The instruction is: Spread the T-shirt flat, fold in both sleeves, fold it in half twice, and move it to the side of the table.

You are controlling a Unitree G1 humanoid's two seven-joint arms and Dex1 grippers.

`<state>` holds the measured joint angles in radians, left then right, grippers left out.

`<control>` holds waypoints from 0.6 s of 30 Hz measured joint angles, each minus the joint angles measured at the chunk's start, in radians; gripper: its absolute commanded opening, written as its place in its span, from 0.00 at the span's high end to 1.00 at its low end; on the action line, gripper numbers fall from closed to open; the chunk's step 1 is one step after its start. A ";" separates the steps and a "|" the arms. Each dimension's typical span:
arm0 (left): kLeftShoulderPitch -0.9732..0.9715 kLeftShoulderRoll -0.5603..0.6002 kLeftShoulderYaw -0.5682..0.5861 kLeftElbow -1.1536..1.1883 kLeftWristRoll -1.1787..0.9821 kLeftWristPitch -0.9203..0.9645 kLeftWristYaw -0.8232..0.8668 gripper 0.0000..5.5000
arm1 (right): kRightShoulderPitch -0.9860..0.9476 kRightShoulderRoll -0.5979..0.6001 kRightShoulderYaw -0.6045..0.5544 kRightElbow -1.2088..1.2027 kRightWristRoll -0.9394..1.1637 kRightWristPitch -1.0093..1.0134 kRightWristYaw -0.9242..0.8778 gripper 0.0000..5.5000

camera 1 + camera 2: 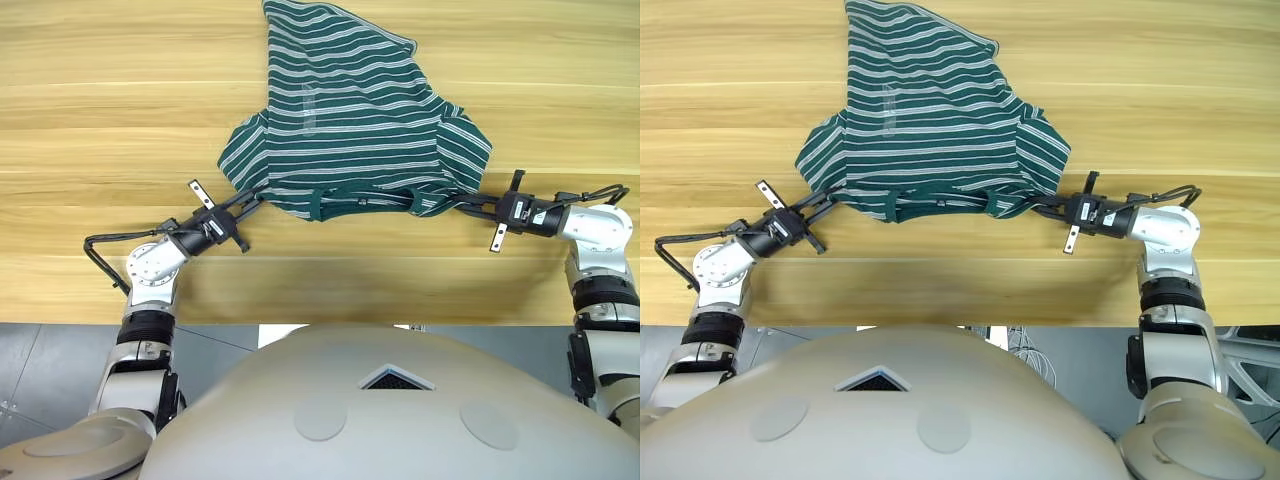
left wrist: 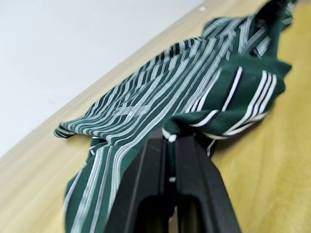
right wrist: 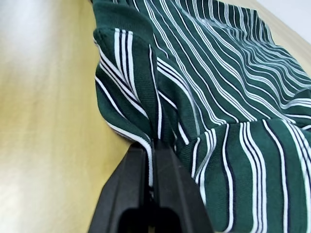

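A dark green T-shirt (image 1: pixel 350 110) with white stripes lies crumpled on the wooden table (image 1: pixel 90 120), its collar toward me and its hem bunched at the far edge. My left gripper (image 1: pixel 255 197) is shut on the shirt's near left shoulder edge, cloth pinched between its black fingers (image 2: pixel 187 155). My right gripper (image 1: pixel 466 205) is shut on the near right shoulder edge, the striped fabric (image 3: pixel 146 97) clamped in its jaws. Both grippers sit low over the table, pulling the near edge taut between them. The sleeves stick out to the left and right, in plain view.
The table's front edge (image 1: pixel 300 322) runs just below both arms. Bare wood lies to the left (image 1: pixel 80 80) and right (image 1: pixel 560 80) of the shirt. A pale wall (image 2: pixel 73 48) stands beyond the table's far side.
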<state>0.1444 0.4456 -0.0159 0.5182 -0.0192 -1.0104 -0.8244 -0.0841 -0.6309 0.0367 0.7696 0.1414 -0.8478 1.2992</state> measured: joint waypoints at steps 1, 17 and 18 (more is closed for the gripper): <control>-0.003 0.005 -0.009 0.012 0.015 -0.021 0.010 0.89 | 0.000 0.000 0.004 0.001 0.003 0.002 -0.001 0.92; 0.041 0.168 -0.168 0.037 -0.003 -0.092 0.045 0.43 | 0.072 -0.072 -0.016 -0.107 0.220 0.127 0.214 0.55; 0.042 0.178 -0.172 0.035 -0.005 -0.093 0.049 0.42 | 0.088 -0.086 -0.034 -0.139 0.264 0.145 0.246 0.55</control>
<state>0.1860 0.6236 -0.1877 0.5533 -0.0242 -1.1029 -0.7757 0.0041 -0.7168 0.0023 0.6305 0.4052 -0.7027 1.5455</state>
